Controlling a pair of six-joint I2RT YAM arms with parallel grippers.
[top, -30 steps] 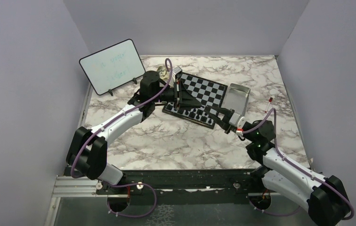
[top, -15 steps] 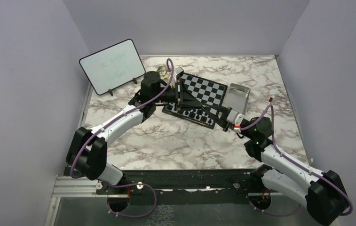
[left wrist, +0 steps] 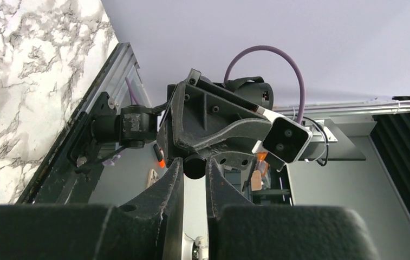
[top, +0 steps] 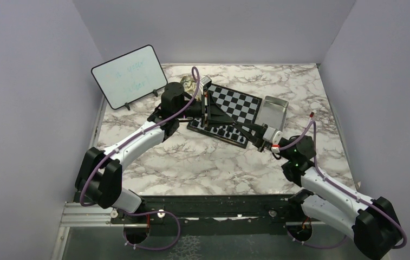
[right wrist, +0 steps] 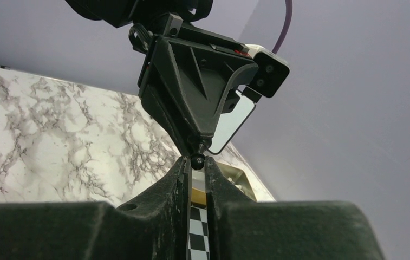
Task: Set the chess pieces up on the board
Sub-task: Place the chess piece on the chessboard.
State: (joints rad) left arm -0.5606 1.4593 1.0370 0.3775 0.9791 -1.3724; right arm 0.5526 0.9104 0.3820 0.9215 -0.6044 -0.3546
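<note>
Closer in than a second ago, the right hand (right wrist: 196,163) pinches a tiny black chess piece (right wrist: 197,161) by its round head; the left hand (left wrist: 194,163), nearly closed, grips it too, above the near edge of the black-and-white checkered board (top: 240,102).

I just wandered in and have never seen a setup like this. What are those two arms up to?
Two robot arms are setting up a chess game. Right now the left gripper and right gripper meet above the chessboard, both pinching one small black piece, apparently passing it between them. More dark chessmen stand along the board's near edge.
</note>
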